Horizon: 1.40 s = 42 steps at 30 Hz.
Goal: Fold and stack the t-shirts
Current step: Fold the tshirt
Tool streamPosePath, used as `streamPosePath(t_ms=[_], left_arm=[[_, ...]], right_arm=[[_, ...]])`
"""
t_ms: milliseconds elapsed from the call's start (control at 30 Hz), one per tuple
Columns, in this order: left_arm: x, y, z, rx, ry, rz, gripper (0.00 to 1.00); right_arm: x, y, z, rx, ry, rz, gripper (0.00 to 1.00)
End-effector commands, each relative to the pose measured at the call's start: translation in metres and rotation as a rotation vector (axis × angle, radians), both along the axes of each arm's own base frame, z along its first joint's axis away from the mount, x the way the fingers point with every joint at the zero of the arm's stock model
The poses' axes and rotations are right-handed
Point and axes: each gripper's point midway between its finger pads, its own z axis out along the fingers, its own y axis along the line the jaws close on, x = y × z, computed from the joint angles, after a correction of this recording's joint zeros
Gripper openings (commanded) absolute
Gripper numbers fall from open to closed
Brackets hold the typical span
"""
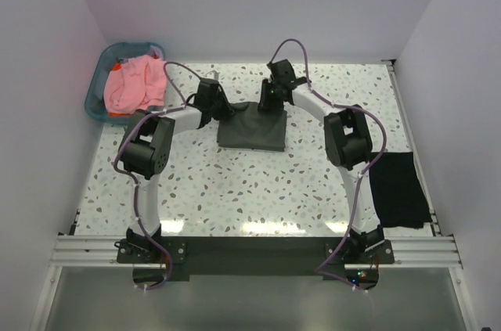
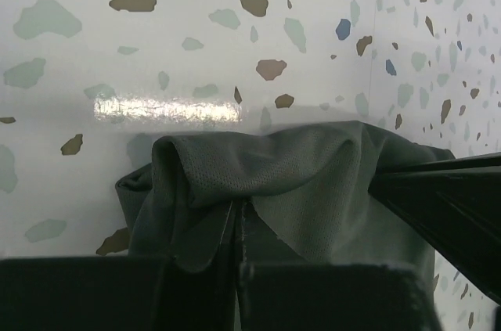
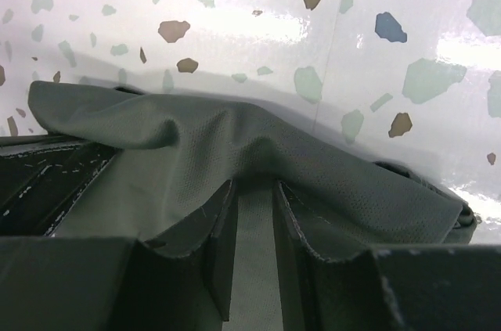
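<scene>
A teal basket (image 1: 94,96) sits well left of the left gripper (image 1: 227,109), at the speckled table's (image 1: 258,182) corner.

olive-grey t-shirt (image 1: 252,129): folded rect., lies flat, far edge bunched + pinched btw left gripper (image 1: 222,109) & right gripper (image 1: 269,101) | black t-shirt (image 1: 399,188): spread flat, well to right of right gripper, nearer the bases | pink t-shirt (image 1: 135,84): crumpled heap, left of left gripper

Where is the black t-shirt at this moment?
In the top view the black t-shirt lies flat at the table's right edge, beside the right arm, apart from the olive t-shirt mid-table.
</scene>
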Motion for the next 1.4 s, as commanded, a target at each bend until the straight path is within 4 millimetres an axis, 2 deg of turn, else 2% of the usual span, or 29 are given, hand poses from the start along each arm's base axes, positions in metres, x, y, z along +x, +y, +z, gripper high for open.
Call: streamPosePath(t_ms=[0,133,200,300,333,433,500,667,733,767,833,867,900,933,1000,1033,1067,1100,1133,1167,1200,1233,1267,1333,1367], left_arm=[[0.028,-0.004,0.031,-0.033,-0.114,-0.006,0.04],[0.04,0.011,0.025,-0.019,-0.109,0.042,0.11],[0.043,0.016,0.024,-0.019,-0.111,0.055,0.21],[0.049,0.021,0.015,-0.014,-0.101,0.07,0.28],[0.054,0.02,0.016,-0.012,-0.105,0.069,0.29],[0.055,0.017,-0.001,-0.013,-0.068,0.064,0.3],[0.052,0.018,-0.013,-0.016,-0.04,0.068,0.3],[0.045,0.018,-0.023,-0.018,-0.012,0.067,0.32],[0.045,0.018,-0.016,-0.014,-0.025,0.063,0.33],[0.047,0.018,-0.009,-0.016,-0.039,0.063,0.34],[0.053,0.02,0.013,-0.009,-0.086,0.053,0.38],[0.055,0.021,0.021,-0.004,-0.104,0.051,0.41],[0.062,0.022,0.043,0.004,-0.152,0.041,0.42],[0.063,0.023,0.051,0.018,-0.164,0.035,0.47],[0.069,0.026,0.078,0.049,-0.218,0.027,0.52],[0.068,0.028,0.082,0.064,-0.215,0.028,0.55],[0.068,0.031,0.096,0.072,-0.239,0.032,0.57],[0.065,0.033,0.1,0.089,-0.245,0.036,0.58],[0.062,0.035,0.105,0.091,-0.252,0.037,0.59],[0.059,0.036,0.119,0.09,-0.276,0.041,0.61],[0.054,0.035,0.117,0.102,-0.27,0.035,0.61],[0.049,0.033,0.12,0.11,-0.261,0.026,0.61],[0.046,0.034,0.121,0.133,-0.26,0.04,0.61],[0.031,0.022,0.127,0.137,-0.269,0.015,0.6],[0.024,0.014,0.127,0.134,-0.27,-0.005,0.58]], right_arm=[[0.014,0.001,0.012,0.02,-0.032,0.015,0.28],[0.026,-0.014,0.004,0.043,-0.01,-0.02,0.27],[0.029,-0.019,0.001,0.058,-0.006,-0.031,0.28],[0.033,-0.027,-0.005,0.076,0.013,-0.05,0.27],[0.035,-0.031,-0.007,0.084,0.02,-0.056,0.27],[0.037,-0.037,-0.013,0.095,0.038,-0.074,0.27],[0.037,-0.04,-0.016,0.125,0.051,-0.082,0.27],[0.038,-0.044,-0.02,0.206,0.081,-0.079,0.32],[0.038,-0.045,-0.015,0.222,0.076,-0.072,0.37],[0.04,-0.045,-0.006,0.225,0.059,-0.066,0.39],[0.042,-0.048,0.004,0.208,0.031,-0.058,0.45],[0.045,-0.05,0.018,0.203,0.0,-0.058,0.48],[0.047,-0.055,0.023,0.178,-0.014,-0.062,0.52],[0.048,-0.059,0.029,0.164,-0.028,-0.067,0.62],[0.051,-0.071,0.049,0.142,-0.067,-0.084,0.73],[0.053,-0.078,0.055,0.121,-0.085,-0.102,0.78],[0.05,-0.082,0.055,0.109,-0.083,-0.108,0.85],[0.049,-0.088,0.071,0.099,-0.114,-0.116,0.88],[0.047,-0.092,0.075,0.086,-0.122,-0.123,0.9],[0.042,-0.097,0.071,0.062,-0.122,-0.134,0.93],[0.039,-0.1,0.084,0.06,-0.144,-0.138,0.94],[0.031,-0.104,0.078,0.047,-0.129,-0.145,0.95],[0.031,-0.103,0.083,0.055,-0.154,-0.144,0.96],[0.024,-0.106,0.095,0.065,-0.172,-0.152,0.97],[0.019,-0.107,0.09,0.061,-0.155,-0.157,0.97]])
